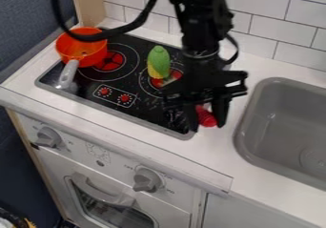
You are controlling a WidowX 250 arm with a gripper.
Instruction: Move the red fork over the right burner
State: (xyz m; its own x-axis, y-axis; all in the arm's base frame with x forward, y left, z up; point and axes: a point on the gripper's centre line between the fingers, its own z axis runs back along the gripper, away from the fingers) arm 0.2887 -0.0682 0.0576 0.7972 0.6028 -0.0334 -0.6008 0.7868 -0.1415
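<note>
The gripper [207,124] hangs over the counter strip between the stove's right edge and the sink, pointing down. Its two fingers are closed on a red object [206,117]. That object looks like part of the red fork; the rest of its shape is hidden behind the gripper. To the left is the right burner [156,82], a red-centred ring partly covered by the arm.
A green and yellow toy corn [158,61] stands at the right burner, with a small pinkish item beside it. An orange pot [81,48] sits by the left burner, its grey handle towards the front. The grey sink [259,91] lies to the right.
</note>
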